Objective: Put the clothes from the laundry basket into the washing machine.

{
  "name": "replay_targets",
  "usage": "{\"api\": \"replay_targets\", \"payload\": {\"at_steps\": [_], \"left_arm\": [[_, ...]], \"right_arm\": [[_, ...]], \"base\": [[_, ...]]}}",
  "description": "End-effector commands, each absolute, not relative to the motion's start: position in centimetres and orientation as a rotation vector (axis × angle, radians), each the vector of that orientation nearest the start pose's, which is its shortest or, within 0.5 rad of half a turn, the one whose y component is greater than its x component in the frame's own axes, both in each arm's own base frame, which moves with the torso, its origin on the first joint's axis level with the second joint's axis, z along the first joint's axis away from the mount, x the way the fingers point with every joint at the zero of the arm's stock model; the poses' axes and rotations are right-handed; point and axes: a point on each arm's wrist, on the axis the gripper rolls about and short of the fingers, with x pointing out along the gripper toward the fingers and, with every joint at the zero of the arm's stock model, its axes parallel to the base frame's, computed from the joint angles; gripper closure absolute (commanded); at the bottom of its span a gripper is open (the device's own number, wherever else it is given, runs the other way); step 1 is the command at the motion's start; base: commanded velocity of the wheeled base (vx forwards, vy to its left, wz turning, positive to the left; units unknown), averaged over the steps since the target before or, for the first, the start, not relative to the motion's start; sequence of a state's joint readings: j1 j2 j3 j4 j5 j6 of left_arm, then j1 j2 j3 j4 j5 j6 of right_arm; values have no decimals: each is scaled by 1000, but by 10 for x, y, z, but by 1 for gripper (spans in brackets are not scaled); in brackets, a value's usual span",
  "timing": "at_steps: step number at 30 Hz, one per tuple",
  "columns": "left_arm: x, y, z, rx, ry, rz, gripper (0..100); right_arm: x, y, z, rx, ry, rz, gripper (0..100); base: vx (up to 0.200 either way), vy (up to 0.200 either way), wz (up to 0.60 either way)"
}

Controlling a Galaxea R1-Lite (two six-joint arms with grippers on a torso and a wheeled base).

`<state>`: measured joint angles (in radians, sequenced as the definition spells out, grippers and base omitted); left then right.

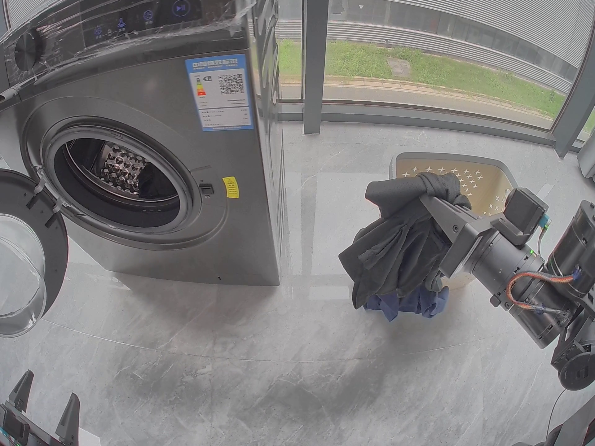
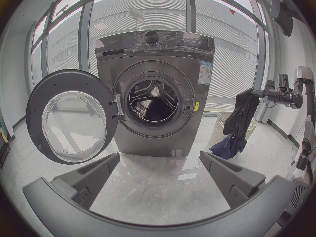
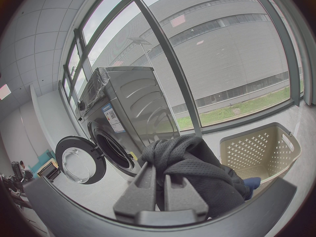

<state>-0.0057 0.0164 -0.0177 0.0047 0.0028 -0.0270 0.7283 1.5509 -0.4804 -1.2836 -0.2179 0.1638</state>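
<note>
My right gripper (image 1: 437, 209) is shut on a dark grey mesh garment (image 1: 396, 246), which hangs above the floor in front of the beige laundry basket (image 1: 489, 178). A blue garment (image 1: 412, 303) trails below it over the basket's near side. From the right wrist view, the grey garment (image 3: 194, 168) bulges around the closed fingers (image 3: 144, 185). The grey washing machine (image 1: 155, 156) stands to the left, its round door (image 1: 25, 255) swung open and dark cloth lying in the drum (image 2: 154, 107). My left gripper (image 2: 158, 178) is open and low, facing the machine.
A wall of tall windows (image 1: 434, 44) with a grey pillar (image 1: 316, 51) runs behind the machine and basket. Pale marble floor (image 1: 260, 354) lies open between the basket and the machine's door.
</note>
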Motion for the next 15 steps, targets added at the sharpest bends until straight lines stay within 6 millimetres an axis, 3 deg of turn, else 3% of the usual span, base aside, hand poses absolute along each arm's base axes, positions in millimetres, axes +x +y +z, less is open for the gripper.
{"api": "replay_targets", "payload": {"at_steps": [1, 10, 15], "left_arm": [[-22, 0, 76, -28, 11, -1, 0], [-22, 0, 76, -24, 12, -4, 0], [-22, 0, 75, -24, 14, -4, 0]], "right_arm": [[185, 159, 204, 257, -147, 524, 100], [184, 157, 203, 256, -146, 524, 100], [185, 159, 202, 254, -141, 527, 100]], "base": [[0, 200, 0], [0, 200, 0], [0, 0, 0]]}}
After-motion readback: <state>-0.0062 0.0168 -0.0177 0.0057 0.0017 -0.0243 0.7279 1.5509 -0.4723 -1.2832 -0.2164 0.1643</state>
